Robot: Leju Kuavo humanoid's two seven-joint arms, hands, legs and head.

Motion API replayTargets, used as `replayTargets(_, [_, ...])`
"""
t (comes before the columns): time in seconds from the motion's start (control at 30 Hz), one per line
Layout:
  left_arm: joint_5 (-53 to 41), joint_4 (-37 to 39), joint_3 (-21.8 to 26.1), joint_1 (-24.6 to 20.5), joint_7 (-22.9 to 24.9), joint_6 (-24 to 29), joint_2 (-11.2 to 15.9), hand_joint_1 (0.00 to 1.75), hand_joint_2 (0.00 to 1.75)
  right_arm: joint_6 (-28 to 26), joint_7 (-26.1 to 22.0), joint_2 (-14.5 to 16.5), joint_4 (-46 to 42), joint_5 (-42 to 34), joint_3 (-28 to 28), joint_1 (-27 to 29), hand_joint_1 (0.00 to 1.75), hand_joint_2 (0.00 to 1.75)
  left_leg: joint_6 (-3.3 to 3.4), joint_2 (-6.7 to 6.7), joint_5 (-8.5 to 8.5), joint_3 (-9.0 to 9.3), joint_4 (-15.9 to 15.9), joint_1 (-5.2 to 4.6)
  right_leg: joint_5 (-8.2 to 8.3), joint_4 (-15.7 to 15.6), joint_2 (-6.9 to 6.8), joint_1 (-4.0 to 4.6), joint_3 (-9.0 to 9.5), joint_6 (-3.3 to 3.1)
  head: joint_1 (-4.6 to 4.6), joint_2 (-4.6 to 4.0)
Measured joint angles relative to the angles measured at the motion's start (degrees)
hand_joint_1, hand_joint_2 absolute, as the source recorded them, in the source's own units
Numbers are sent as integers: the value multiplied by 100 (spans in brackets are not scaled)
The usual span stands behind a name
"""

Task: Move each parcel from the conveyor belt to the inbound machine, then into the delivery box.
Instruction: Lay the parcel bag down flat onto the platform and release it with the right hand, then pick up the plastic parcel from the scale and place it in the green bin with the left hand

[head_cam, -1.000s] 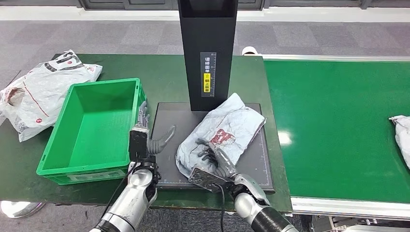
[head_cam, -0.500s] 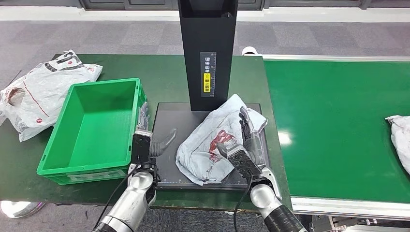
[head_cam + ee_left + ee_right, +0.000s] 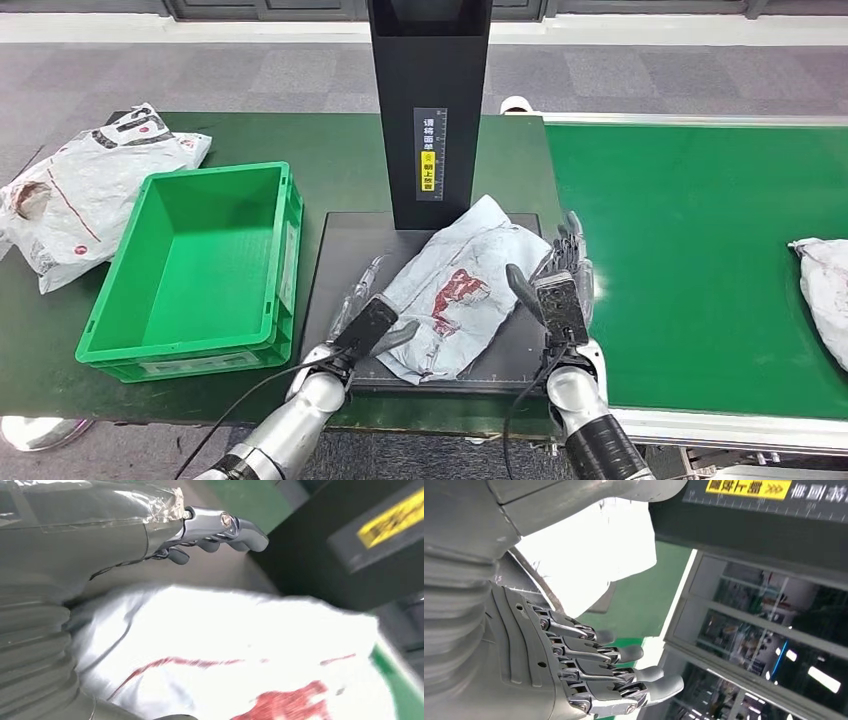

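Head view: your two empty, spread hands, left (image 3: pixel 368 325) and right (image 3: pixel 558 290), flanked the parcel (image 3: pixel 452 288) on the machine's black plate (image 3: pixel 340 250); an uneven squeeze could have let the bag slip.

Both silver arms come up from below, the left one angled inward from the lower left and the right one rising nearly straight. The left hand (image 3: pixel 365 322) lies low, palm turned inward, fingers (image 3: pixel 220 527) stretched forward and loosely apart, the thumb jutting sideways with nothing in its grasp. The right hand (image 3: pixel 560 290) stands upright and empty, its fingers (image 3: pixel 624 672) extended and slightly spread.
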Motion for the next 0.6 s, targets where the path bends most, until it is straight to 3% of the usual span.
replayTargets(0.07, [-390, 236, -157, -69, 232, -3, -4, 1, 175, 2, 21, 4, 11, -26, -63, 2, 0, 175, 0, -2, 0, 0, 0, 0, 0, 0, -2, 1, 0, 0, 0, 0])
replayTargets(0.2, [-1386, 762, -583, -303, 849, -48, -46, 175, 175, 77, 124, 10, 43, 13, -149, 8, 0, 175, 1, -12, 0, 2, 0, 0, -4, 0, -15, 1, 9, 2, -1, 0])
replayTargets(0.4, [-2177, 1266, -1144, -707, 1517, -103, -109, 175, 175, 160, 215, 27, 70, 198, -162, 103, 0, 175, 18, -21, -13, 35, -1, 0, -19, -2, -36, -1, 56, 12, 0, 0])
replayTargets(0.6, [-2242, 1467, -1287, -937, 1568, -126, -110, 175, 175, 179, 261, 43, 69, 248, -162, 199, 0, 175, 19, -19, -14, 59, -1, 0, -18, -2, -34, -1, 76, 12, 0, 0])
